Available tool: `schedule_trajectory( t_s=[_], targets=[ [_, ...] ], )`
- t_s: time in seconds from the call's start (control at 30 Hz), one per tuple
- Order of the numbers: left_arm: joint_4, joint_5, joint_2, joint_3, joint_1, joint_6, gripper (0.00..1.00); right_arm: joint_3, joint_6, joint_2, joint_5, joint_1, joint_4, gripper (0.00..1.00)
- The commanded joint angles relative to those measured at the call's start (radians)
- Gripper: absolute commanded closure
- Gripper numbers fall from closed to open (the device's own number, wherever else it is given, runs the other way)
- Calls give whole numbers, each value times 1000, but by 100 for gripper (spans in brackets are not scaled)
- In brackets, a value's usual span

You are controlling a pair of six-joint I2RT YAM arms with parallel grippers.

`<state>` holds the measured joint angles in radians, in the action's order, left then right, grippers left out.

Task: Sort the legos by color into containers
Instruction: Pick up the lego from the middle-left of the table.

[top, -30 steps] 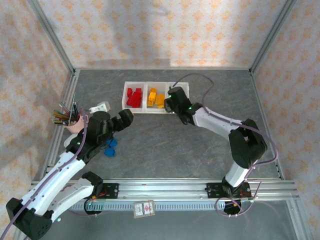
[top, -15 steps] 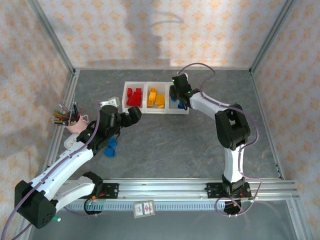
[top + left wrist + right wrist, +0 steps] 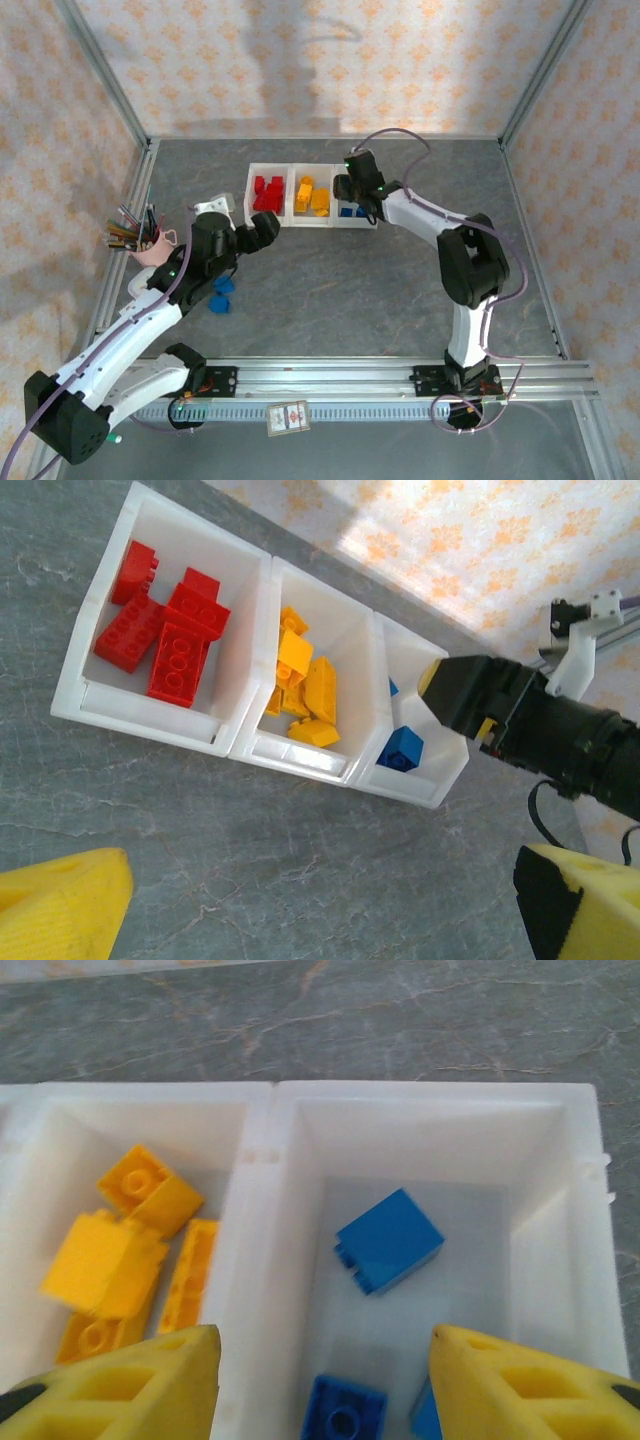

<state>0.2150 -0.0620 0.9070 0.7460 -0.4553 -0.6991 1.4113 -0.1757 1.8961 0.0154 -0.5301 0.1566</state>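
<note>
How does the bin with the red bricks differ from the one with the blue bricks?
The red bin holds red bricks heaped close together; the blue bin holds blue bricks lying apart, with bare floor between them. The right gripper hangs open above the blue bin, while the red bin stands at the row's other end. Both are white square compartments of one joined row.

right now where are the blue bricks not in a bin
In the top view, the loose blue bricks lie on the table beside the left arm, right of the pink cup.
</note>
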Motion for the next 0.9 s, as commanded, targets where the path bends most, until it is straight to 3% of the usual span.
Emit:
schedule_trajectory(
  t_s=[0.0, 0.4, 0.87],
  targets=[
    [32, 44, -40, -33, 9, -10, 1, -60, 5, -103, 8, -66, -32, 43],
    [238, 167, -176, -31, 10, -47, 1, -152, 35, -159, 54, -298, -132, 33],
    [459, 288, -324, 21, 9, -131, 1, 4, 157, 89, 185, -506, -189, 22]
  ],
)
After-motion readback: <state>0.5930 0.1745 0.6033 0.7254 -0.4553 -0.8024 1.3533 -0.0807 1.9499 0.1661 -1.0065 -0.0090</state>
